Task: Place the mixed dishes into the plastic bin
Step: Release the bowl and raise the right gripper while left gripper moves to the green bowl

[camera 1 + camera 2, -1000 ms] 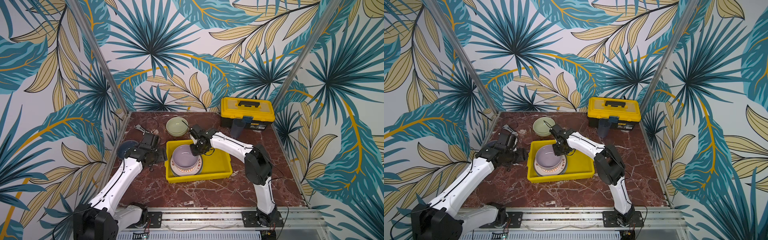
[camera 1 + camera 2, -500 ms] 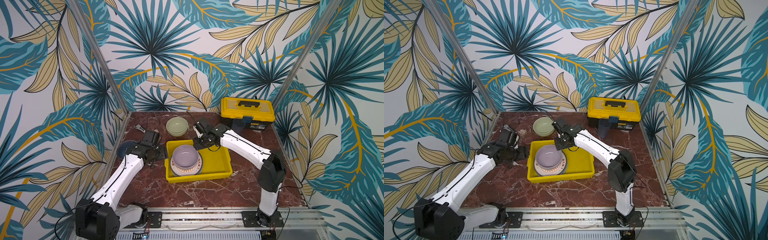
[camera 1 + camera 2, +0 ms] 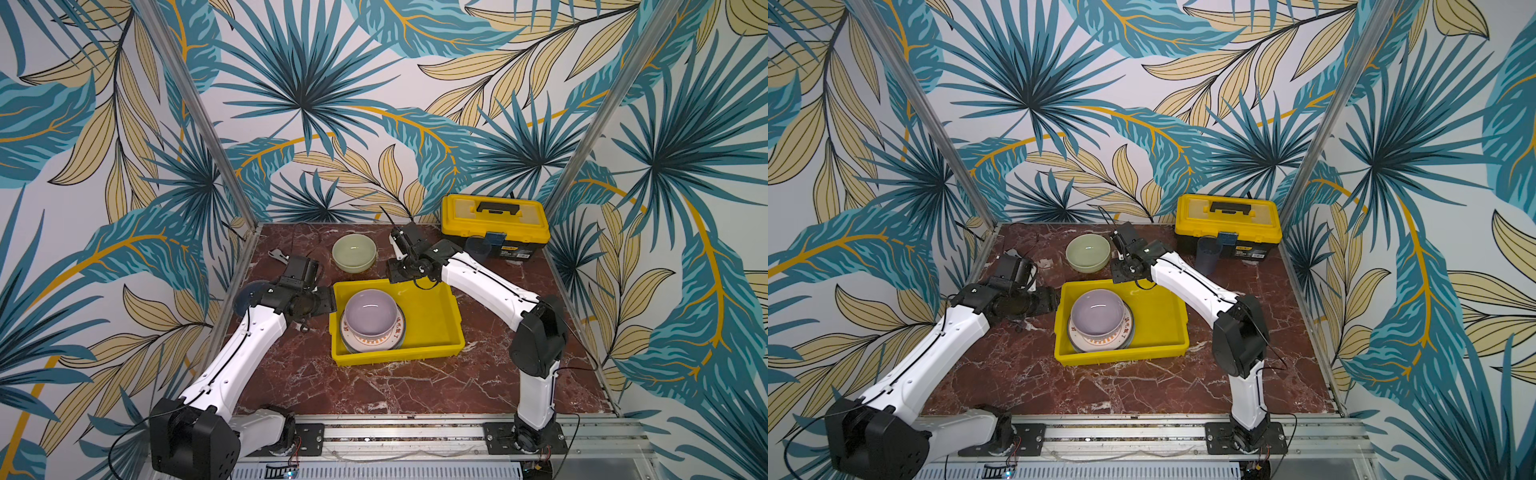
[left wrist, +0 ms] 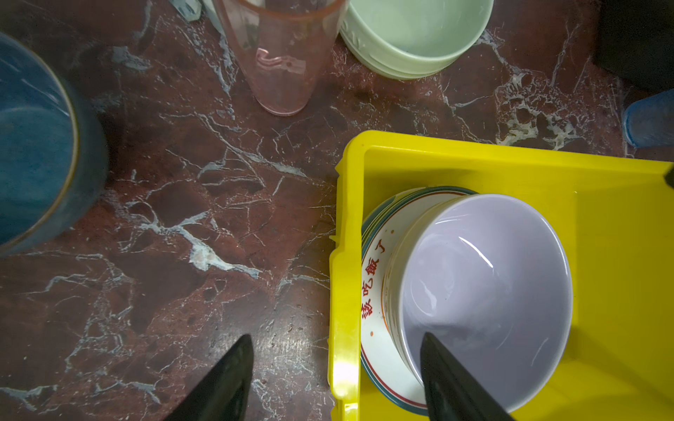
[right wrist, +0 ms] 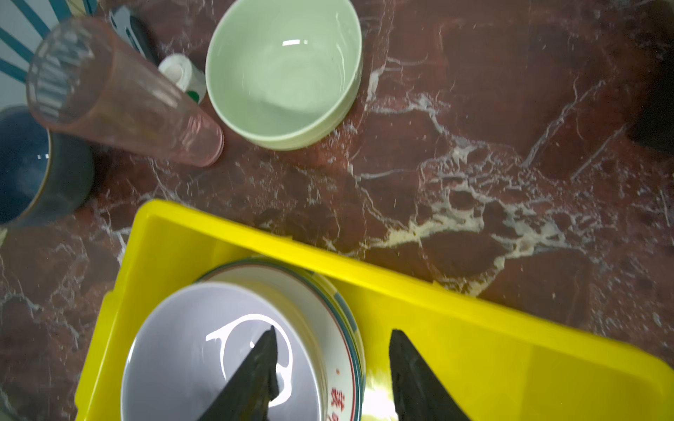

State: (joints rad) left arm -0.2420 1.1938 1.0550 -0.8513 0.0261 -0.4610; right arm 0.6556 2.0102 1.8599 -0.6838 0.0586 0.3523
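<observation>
Marble tabletop (image 3: 374,386), lilac bowl (image 3: 371,312) on plates (image 3: 374,342) in yellow bin (image 3: 432,328)

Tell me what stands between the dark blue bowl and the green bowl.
A clear pink tumbler, and behind it a small white tape roll close by the green bowl; the right wrist view shows both.
</observation>
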